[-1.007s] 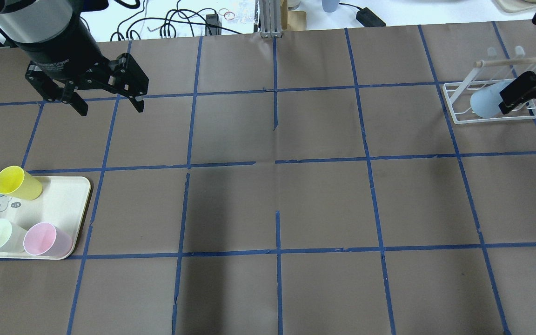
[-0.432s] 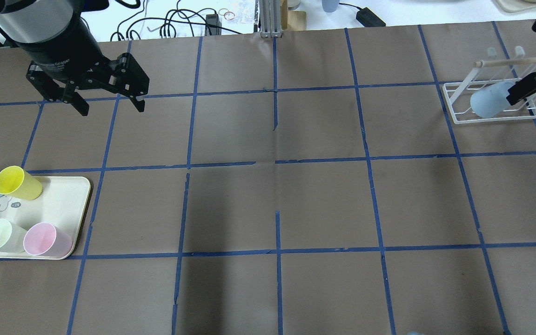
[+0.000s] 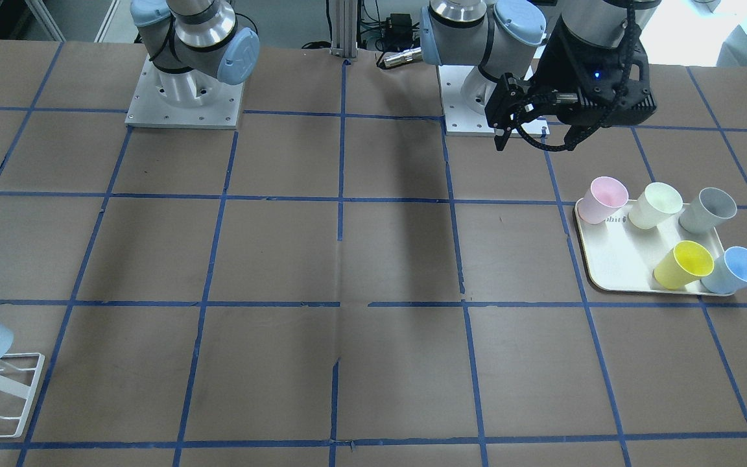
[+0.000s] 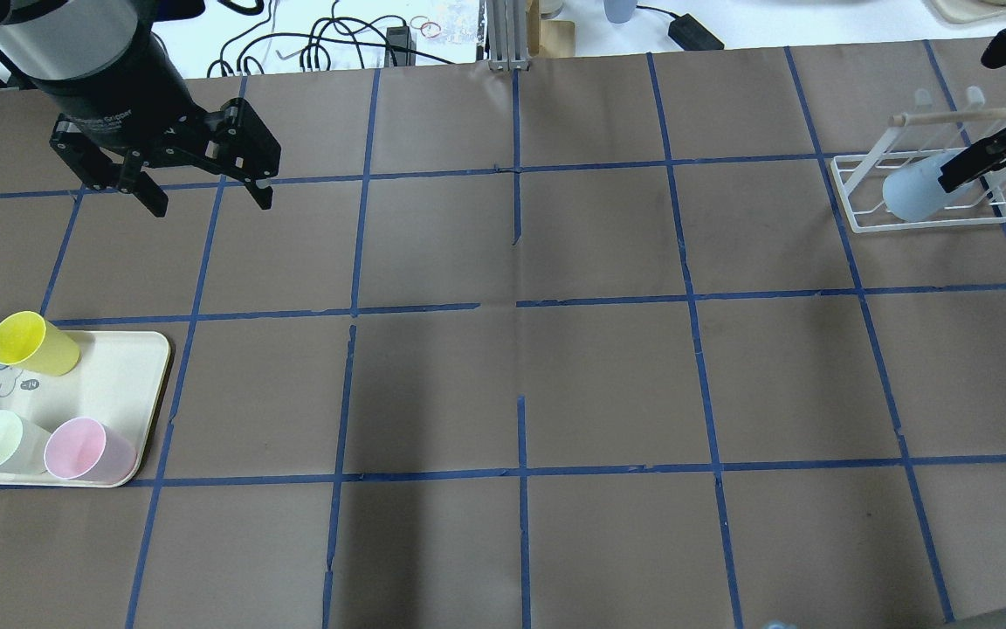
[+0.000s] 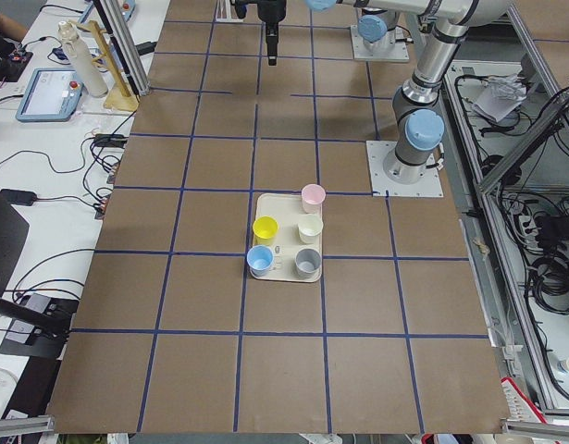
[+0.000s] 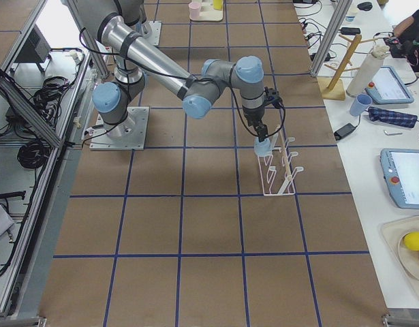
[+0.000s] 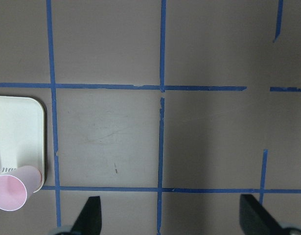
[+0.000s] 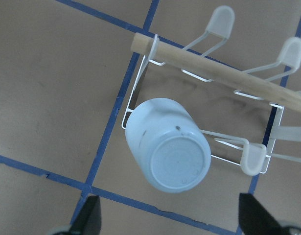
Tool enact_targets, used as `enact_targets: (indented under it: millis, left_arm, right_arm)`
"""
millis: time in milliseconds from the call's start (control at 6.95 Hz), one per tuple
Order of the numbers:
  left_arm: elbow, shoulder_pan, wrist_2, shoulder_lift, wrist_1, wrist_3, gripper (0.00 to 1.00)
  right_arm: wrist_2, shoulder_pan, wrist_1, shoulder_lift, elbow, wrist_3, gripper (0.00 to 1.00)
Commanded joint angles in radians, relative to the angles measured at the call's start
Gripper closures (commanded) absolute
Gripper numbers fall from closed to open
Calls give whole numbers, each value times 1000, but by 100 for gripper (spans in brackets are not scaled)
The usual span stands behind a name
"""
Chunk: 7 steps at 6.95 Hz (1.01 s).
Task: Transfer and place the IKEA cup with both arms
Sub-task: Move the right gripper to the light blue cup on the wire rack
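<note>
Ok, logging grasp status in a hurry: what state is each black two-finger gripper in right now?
Left gripper: open, holding nothing.
Right gripper: open, holding nothing.

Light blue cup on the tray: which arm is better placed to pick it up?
Left. The left pincer, open, hovers near the tray holding the light blue cup; the right pincer is across the table, above the rack.
</note>
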<state>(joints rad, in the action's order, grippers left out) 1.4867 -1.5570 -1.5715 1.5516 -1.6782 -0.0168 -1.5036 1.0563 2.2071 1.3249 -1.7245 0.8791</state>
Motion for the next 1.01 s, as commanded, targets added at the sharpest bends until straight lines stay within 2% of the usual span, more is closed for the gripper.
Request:
enact_targets:
  millis: [0,863]
  left_arm:
    - [1,0,1,1,0,0,0]
    - [1,0,1,-1,0,0,0]
  right_arm:
    - [32,-1,31,-39,0,1,0]
    - [34,1,92,-105,10,-6,0]
